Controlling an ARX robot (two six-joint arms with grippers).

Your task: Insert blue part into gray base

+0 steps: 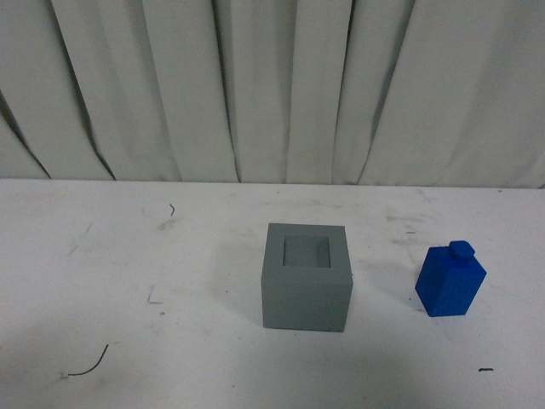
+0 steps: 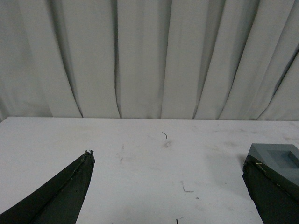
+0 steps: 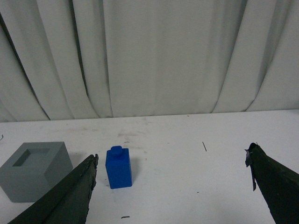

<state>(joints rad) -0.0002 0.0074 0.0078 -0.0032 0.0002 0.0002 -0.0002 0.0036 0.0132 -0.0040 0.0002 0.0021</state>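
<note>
The gray base (image 1: 306,285) sits near-centre on the white table (image 1: 128,256), recess up and empty. The blue part (image 1: 450,281) stands upright, apart to its right, stud on top, long axis vertical. The right gripper (image 3: 171,156), jaws spread wide and holding nothing, faces the part — likely the nearer arm. The left gripper (image 2: 168,158), also spread and empty, has only the base ahead.

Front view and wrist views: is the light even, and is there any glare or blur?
Front view: soft, even light, no glare; the gray base and blue part cast only faint shadows. Left wrist view: slightly soft, no glare. Right wrist view: likewise.
</note>
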